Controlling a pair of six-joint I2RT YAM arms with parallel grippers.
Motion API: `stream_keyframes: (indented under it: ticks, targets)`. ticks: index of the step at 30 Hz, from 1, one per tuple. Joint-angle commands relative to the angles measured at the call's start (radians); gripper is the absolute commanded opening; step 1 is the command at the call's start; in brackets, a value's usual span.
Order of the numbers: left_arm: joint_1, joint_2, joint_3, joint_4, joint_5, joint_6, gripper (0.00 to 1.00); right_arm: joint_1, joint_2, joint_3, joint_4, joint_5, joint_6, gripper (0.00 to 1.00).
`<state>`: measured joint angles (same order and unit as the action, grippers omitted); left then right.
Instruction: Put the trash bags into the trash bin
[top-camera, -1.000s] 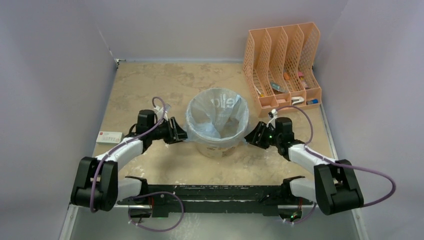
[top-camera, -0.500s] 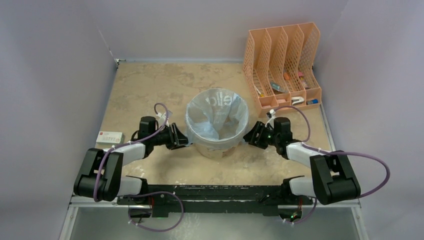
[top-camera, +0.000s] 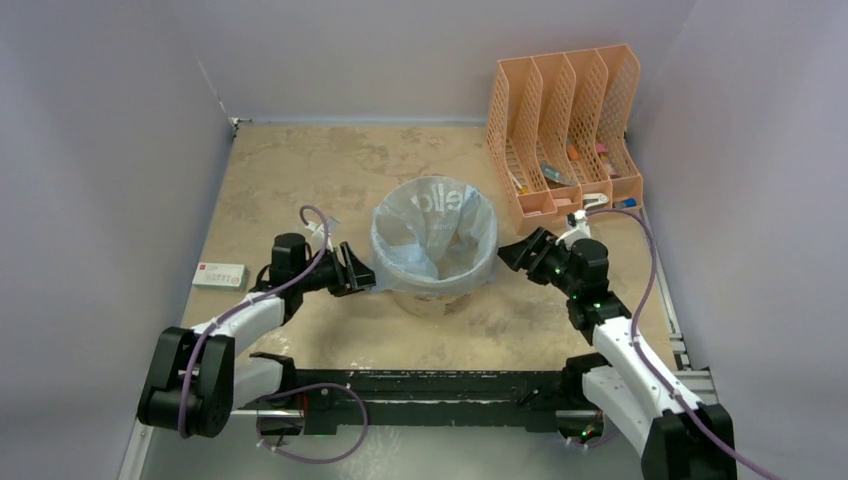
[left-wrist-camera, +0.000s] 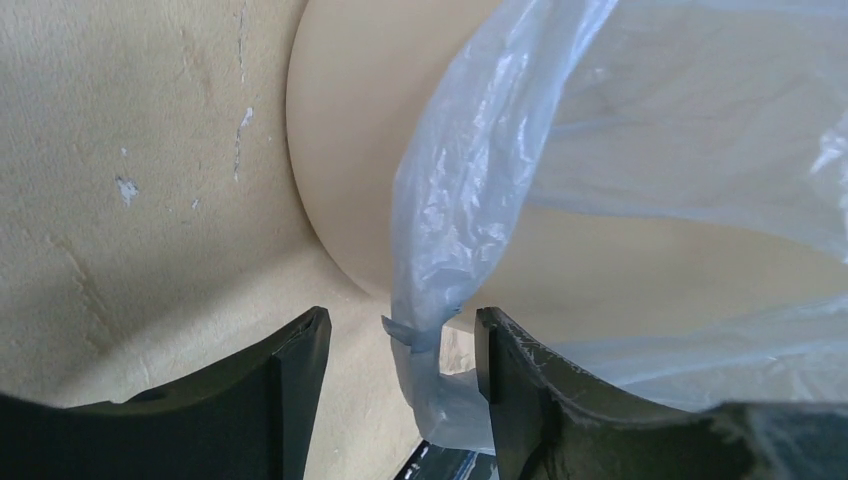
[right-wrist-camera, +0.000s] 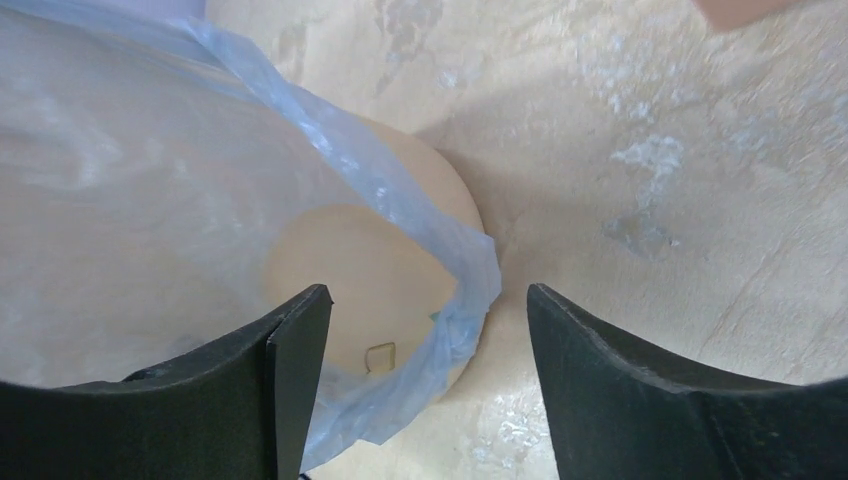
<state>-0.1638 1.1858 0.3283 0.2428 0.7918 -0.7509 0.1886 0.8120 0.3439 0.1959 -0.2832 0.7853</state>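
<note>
The cream trash bin (top-camera: 437, 291) stands mid-table. The pale-blue trash bag (top-camera: 434, 232) lines it, with its mouth folded over the rim. My left gripper (top-camera: 362, 279) is low against the bin's left side. In the left wrist view this gripper (left-wrist-camera: 400, 375) is open. A twisted strip of the bag (left-wrist-camera: 440, 250) hangs loose between the fingers, in front of the bin wall (left-wrist-camera: 345, 150). My right gripper (top-camera: 512, 253) is at the bin's right rim. It (right-wrist-camera: 425, 375) is open too, and the bag's edge (right-wrist-camera: 455, 320) over the bin (right-wrist-camera: 350, 270) lies between the fingers, unclamped.
An orange mesh file organizer (top-camera: 565, 130) holding small items stands at the back right, close behind the right arm. A small white box (top-camera: 220, 274) lies at the table's left edge. Walls close in the left, back and right sides.
Both grippers have opened wider and the bag edges now lie loose. The right gripper has risen from the bin's side to its rim, and the right arm has swung outward to the right.
</note>
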Motion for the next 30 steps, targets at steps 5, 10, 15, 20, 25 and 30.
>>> stream_keyframes:
  ticks: [5,10,15,20,25,30]
  targets:
    - [0.005,0.001,0.014,0.017,-0.009,-0.012,0.55,-0.003,0.355,0.012,0.106,-0.179,-0.064,0.60]
    - [0.006,0.047,0.006,0.038,0.015,0.002,0.52,-0.003,0.450,0.021,0.120,-0.173,-0.102,0.51]
    - [0.006,0.034,-0.010,0.047,0.013,-0.002,0.47,-0.003,0.368,0.032,0.045,-0.133,-0.100,0.53]
    - [0.006,-0.020,0.006,-0.005,-0.036,0.006,0.48,-0.003,0.204,0.071,-0.065,-0.043,-0.082,0.57]
    - [0.006,-0.064,0.027,-0.038,-0.083,0.024,0.39,-0.003,0.088,0.093,-0.100,-0.010,-0.033,0.61]
    - [0.006,-0.039,0.055,-0.061,-0.056,0.061,0.33,-0.003,0.023,0.286,-0.287,0.129,-0.120,0.70]
